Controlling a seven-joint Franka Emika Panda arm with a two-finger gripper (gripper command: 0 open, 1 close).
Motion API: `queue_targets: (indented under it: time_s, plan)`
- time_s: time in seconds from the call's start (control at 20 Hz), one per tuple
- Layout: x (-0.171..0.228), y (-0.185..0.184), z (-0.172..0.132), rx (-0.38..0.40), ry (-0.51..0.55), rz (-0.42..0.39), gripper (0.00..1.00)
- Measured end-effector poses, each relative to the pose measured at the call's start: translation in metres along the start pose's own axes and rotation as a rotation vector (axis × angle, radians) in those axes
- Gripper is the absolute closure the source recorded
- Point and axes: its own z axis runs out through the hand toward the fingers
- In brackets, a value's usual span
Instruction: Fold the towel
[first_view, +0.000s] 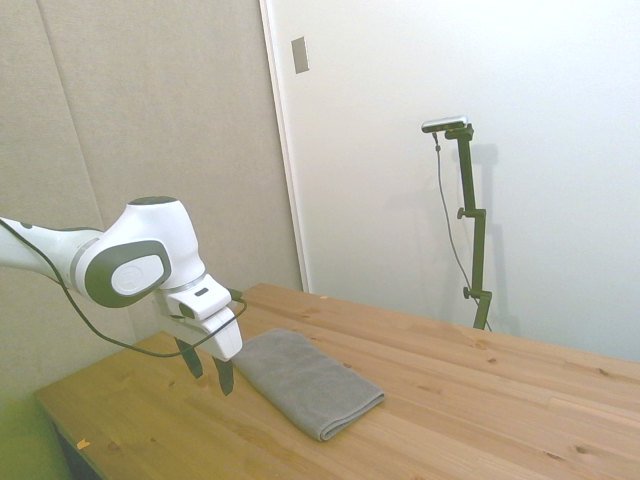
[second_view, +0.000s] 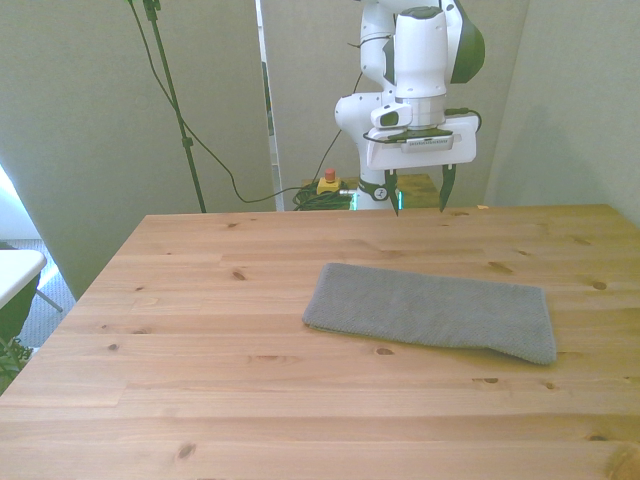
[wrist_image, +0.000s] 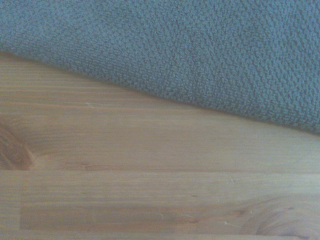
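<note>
Folded grey towel (second_view: 433, 311) lies on table (second_view: 200, 380); gripper (second_view: 419, 188) hangs beside it, fingers apart.

Setting: robotics lab. Evidence: white jointed robot arm (second_view: 415, 60) at bare pale-pine plank table (second_view: 200, 300); grey fabric-panel partition walls (first_view: 150, 120); loose black cables (second_view: 215, 160).

towel (wrist_image: 200, 55) cut off by wrist view's edges, arm (first_view: 40, 255) cropped in side view
</note>
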Motion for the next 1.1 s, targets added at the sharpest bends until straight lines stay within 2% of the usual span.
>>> queue_targets:
  time_s: [0.2,0.3,0.55,0.8,0.95,1.1]
  plan:
    - [0.003,-0.005,0.0,0.001,0.004,0.002,0.0]
    - [0.008,-0.025,-0.007,-0.007,0.04,0.051,0.0]
    - [0.014,-0.115,-0.009,-0.047,0.115,0.185,0.0]
    - [0.018,-0.195,0.01,-0.174,0.221,0.289,0.0]
    - [0.018,-0.238,0.033,-0.234,0.258,0.321,0.0]
    - [0.013,-0.274,0.042,-0.271,0.255,0.304,0.0]
